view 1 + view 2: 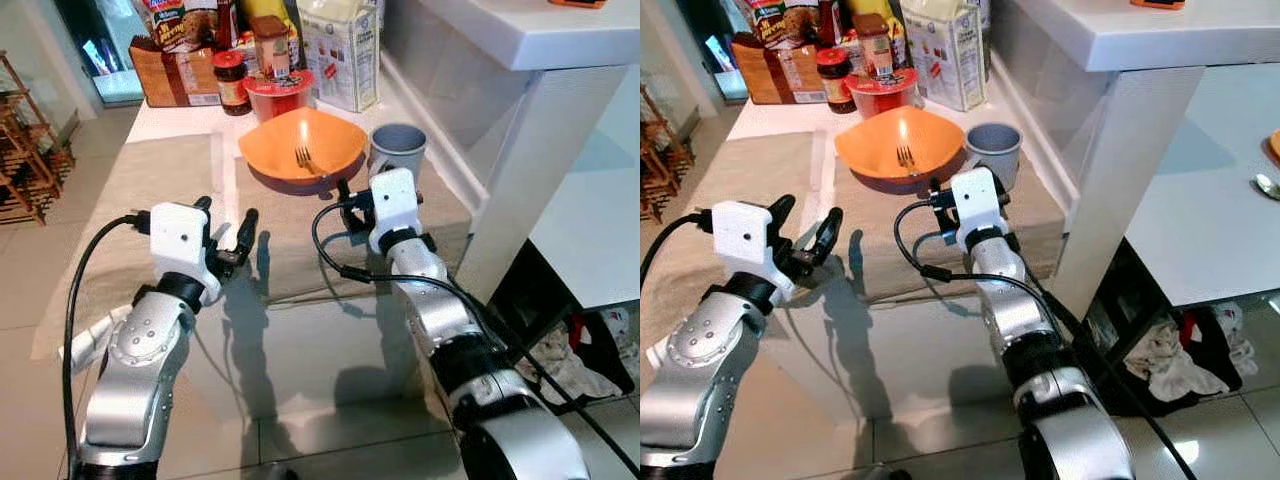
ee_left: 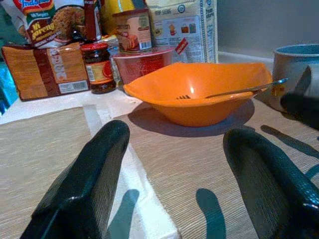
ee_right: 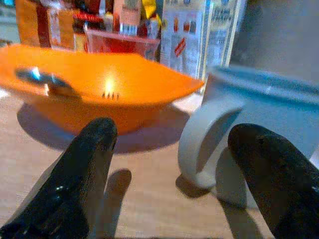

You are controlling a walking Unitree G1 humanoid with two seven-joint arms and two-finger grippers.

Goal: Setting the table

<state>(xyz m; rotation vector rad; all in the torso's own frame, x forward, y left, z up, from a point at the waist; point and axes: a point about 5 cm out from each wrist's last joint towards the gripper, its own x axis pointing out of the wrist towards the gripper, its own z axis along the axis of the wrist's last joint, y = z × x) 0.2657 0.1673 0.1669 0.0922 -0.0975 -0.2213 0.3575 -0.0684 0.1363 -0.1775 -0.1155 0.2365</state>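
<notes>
Metal fork (image 1: 304,160) lies in glossy orange bowl (image 1: 300,140), top centre of frame, tines toward frame top, handle running down-right over rim. Grey ceramic mug (image 1: 398,150) just right of bowl, both on woven beige mat (image 1: 290,240). R gripper (image 3: 169,169) fingers spread, near mug handle. L gripper (image 1: 232,236) fingers apart, mid-left, empty.

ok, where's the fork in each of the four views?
Left eye view: fork lies in the orange bowl, upper centre.
Right eye view: fork in the bowl, upper left of centre.
Left wrist view: fork rests across the bowl's inside, handle over the rim toward the mug.
Right wrist view: tines just above the bowl's rim.
Shared landmark: the orange bowl.
</notes>
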